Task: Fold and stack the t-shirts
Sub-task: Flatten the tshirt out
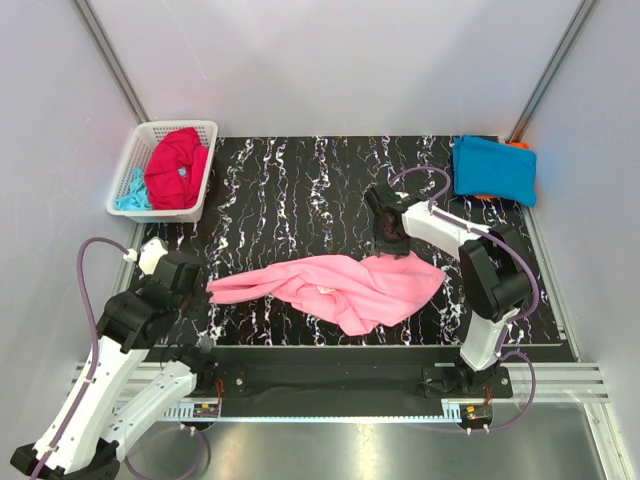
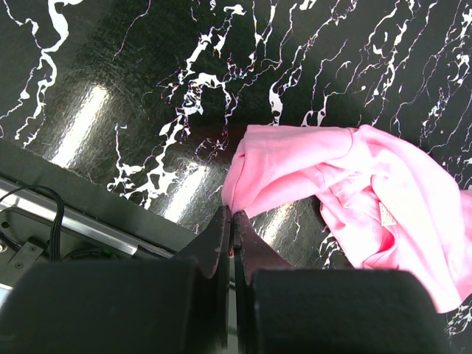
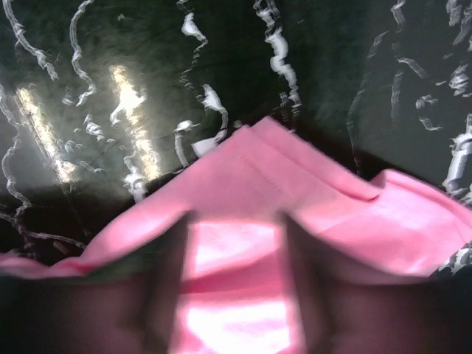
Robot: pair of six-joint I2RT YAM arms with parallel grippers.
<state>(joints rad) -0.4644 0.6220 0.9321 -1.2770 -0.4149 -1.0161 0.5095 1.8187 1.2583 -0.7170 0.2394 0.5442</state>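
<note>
A light pink t-shirt (image 1: pixel 340 285) lies crumpled across the middle of the table. My left gripper (image 1: pixel 203 290) is at its left end. In the left wrist view the left gripper (image 2: pixel 232 214) is shut, pinching the corner of the pink shirt (image 2: pixel 295 162). My right gripper (image 1: pixel 392 246) is at the shirt's far right edge. In the right wrist view the right gripper (image 3: pixel 236 221) has its fingers apart, with the pink cloth (image 3: pixel 243 169) between and beneath them. A folded bright blue shirt (image 1: pixel 495 168) lies on an orange one (image 1: pixel 484 197) at the back right.
A white lattice basket (image 1: pixel 205 128) stands at the back left with a crimson shirt (image 1: pixel 178 168) and a pale aqua shirt (image 1: pixel 130 196) inside. The table's front edge and a metal rail (image 2: pixel 66 217) run just in front of my left gripper.
</note>
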